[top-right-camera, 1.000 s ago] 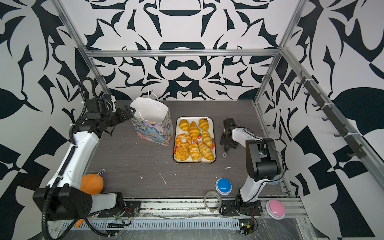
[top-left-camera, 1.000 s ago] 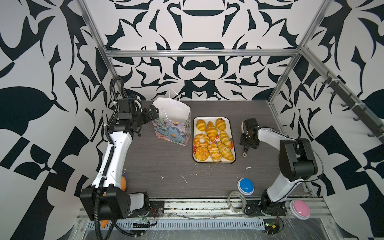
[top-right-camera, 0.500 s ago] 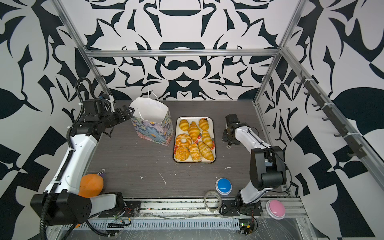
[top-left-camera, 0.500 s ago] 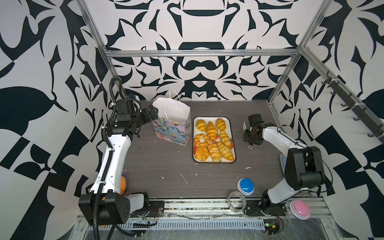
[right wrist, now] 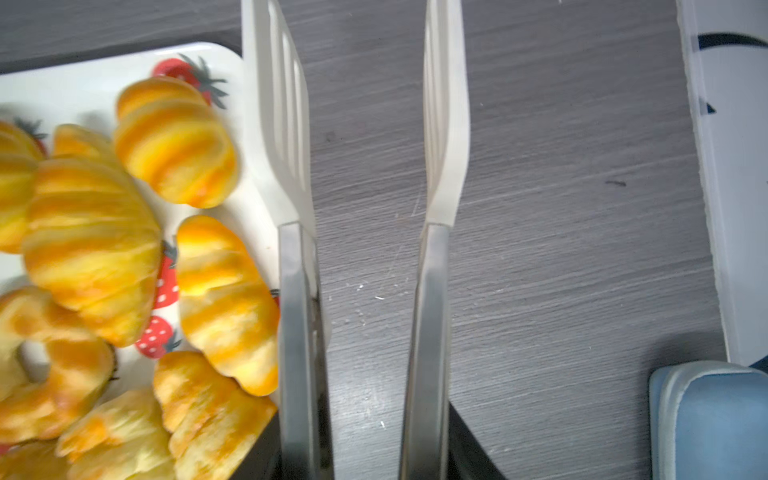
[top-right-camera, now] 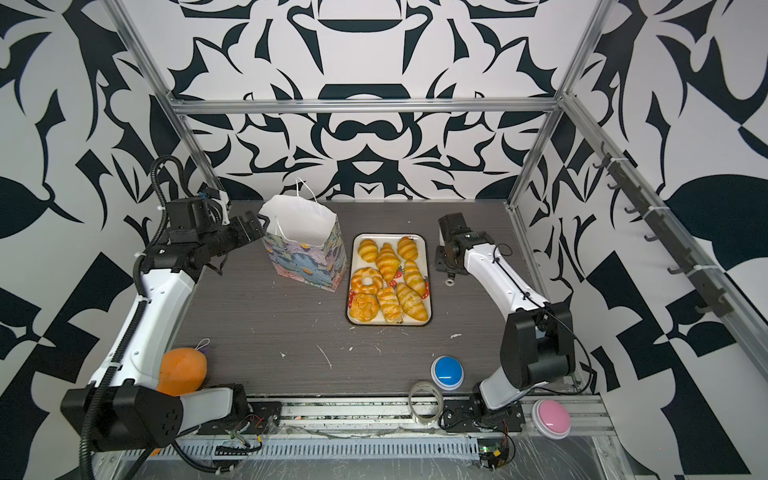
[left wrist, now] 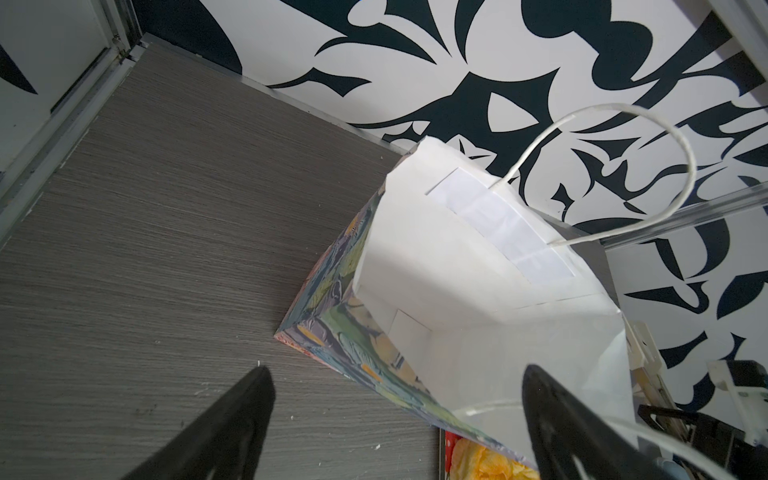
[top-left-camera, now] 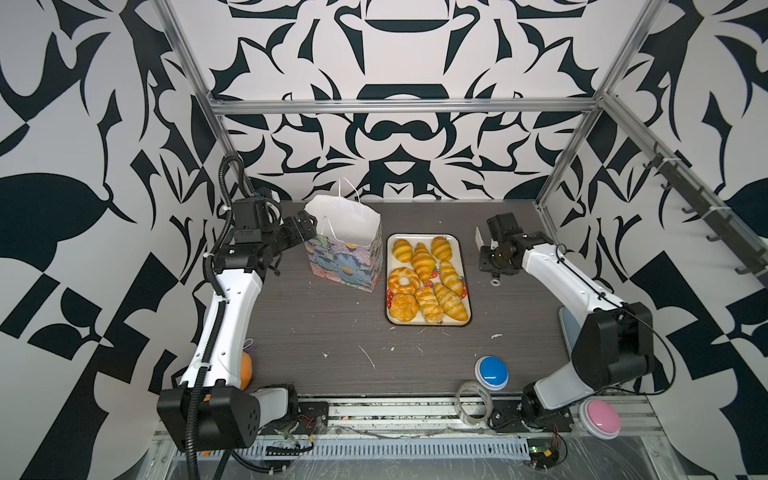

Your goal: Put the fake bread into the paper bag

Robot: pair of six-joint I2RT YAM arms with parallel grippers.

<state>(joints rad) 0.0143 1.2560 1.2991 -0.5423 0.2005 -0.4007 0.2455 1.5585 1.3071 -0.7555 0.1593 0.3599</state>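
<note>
I judge the task to be at its very beginning. Going from my side of the table (top-left-camera: 332,340) outward, the first thing is the strawberry tray (top-left-camera: 459,253). All eight pieces of the fake bread (top-left-camera: 423,266) lie on it, none lifted. The tray is just beside my right fingers (right wrist: 365,453), on the side toward the bag. These fingers hold a pair of tongs (right wrist: 444,124) by its metal arms. The white blades stand apart with only bare table between them, so no bread is caught. The nearest piece lies close outside one blade.

A little farther, the paper bag (top-left-camera: 345,266) stands upright with its mouth open, directly ahead of my left fingers (left wrist: 397,395). These are spread wide and hold nothing. In the left wrist view one finger is over the table outside the bag and the other over its mouth, with the rim between them. Whether they touch the paper I cannot tell. The inside of the bag shows only white lining, no bread.

So everything is left: each of the eight pieces must be taken with the tongs and put into the bag.
</note>
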